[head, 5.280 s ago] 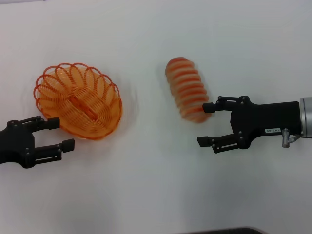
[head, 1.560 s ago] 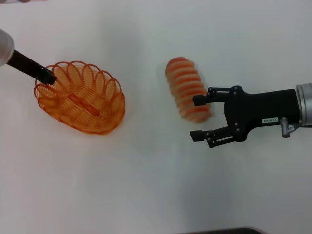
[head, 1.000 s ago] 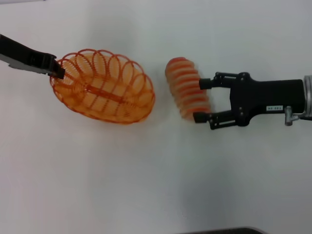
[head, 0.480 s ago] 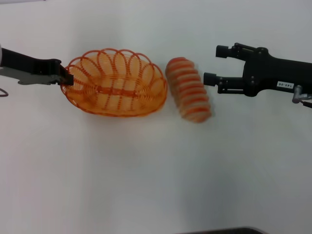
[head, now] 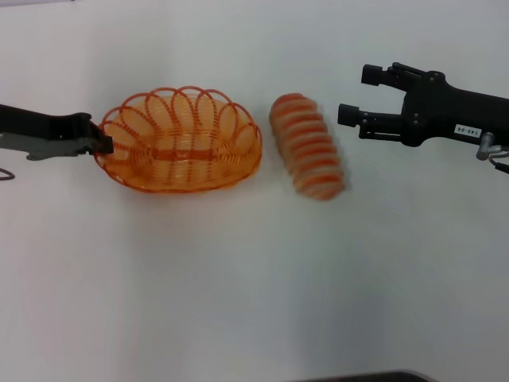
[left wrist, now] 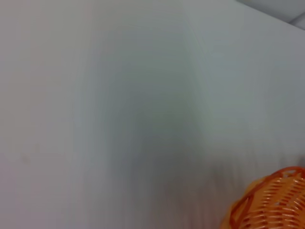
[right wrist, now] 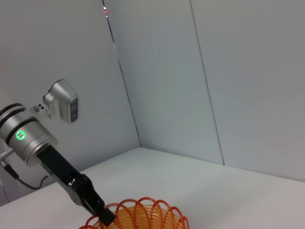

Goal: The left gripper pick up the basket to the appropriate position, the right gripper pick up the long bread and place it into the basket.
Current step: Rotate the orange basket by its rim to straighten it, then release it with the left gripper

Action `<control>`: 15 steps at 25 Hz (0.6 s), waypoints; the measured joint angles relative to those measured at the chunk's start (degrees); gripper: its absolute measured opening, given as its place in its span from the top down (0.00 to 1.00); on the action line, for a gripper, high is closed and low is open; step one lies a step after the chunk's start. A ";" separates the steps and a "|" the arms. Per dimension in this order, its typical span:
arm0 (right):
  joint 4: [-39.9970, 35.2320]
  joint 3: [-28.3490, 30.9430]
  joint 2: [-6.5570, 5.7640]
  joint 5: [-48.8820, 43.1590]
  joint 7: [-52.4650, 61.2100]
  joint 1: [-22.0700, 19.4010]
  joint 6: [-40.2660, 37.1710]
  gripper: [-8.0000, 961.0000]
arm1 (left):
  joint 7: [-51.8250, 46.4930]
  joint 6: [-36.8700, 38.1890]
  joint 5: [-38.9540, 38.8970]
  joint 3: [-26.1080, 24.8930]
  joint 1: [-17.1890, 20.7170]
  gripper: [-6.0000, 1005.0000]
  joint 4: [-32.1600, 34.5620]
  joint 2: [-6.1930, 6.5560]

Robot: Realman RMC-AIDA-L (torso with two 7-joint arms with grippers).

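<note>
The orange wire basket point(head: 181, 142) lies left of centre in the head view, long side across. My left gripper point(head: 101, 143) reaches in from the left and is shut on the basket's left rim. The right wrist view shows that same grip, the left gripper point(right wrist: 102, 215) holding the basket point(right wrist: 140, 217). A corner of the basket point(left wrist: 271, 202) also shows in the left wrist view. The long bread point(head: 306, 146), tan with orange stripes, lies just right of the basket and apart from it. My right gripper point(head: 358, 95) hovers open, up and to the right of the bread, holding nothing.
A white tabletop point(head: 254, 278) spreads under everything. A dark edge point(head: 358, 376) shows at the very front. In the right wrist view, grey wall panels point(right wrist: 200, 71) rise behind the table.
The left gripper carried the basket rightward until it lay next to the bread. The right gripper, earlier astride the bread's end, rose away up and right with nothing in it; the bread stayed put.
</note>
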 joint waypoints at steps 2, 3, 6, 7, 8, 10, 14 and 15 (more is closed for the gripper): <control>0.27 0.00 0.03 0.00 -0.01 0.08 0.03 0.02 | 0.19 -0.31 -0.29 0.14 0.11 0.92 -0.65 -0.04; 0.39 0.00 0.03 0.00 -0.01 0.15 0.04 0.02 | 0.31 -0.43 -0.49 0.33 0.15 0.92 -0.93 -0.05; 0.57 -0.05 0.00 0.00 -0.01 0.31 0.08 0.02 | 0.47 -0.74 -1.05 1.20 0.41 0.92 -1.28 -0.05; 0.58 -0.07 0.00 0.00 -0.01 0.34 0.11 0.02 | 0.49 -0.83 -1.17 1.40 0.53 0.92 -1.37 -0.03; 0.59 -0.07 -0.01 0.01 0.00 0.36 0.13 0.02 | 0.51 -0.92 -1.23 1.49 0.60 0.92 -1.46 -0.01; 0.60 -0.07 -0.02 0.00 0.01 0.36 0.13 0.02 | 0.64 -1.13 -1.26 1.51 0.69 0.92 -1.56 0.05; 0.67 -0.17 0.00 0.00 0.10 0.36 0.14 0.02 | 2.28 -1.14 -2.46 1.48 0.94 0.92 -1.89 0.19; 0.69 -0.28 0.00 0.00 0.19 0.36 0.14 0.02 | 2.72 -1.04 -3.04 1.44 1.02 0.92 -2.13 0.26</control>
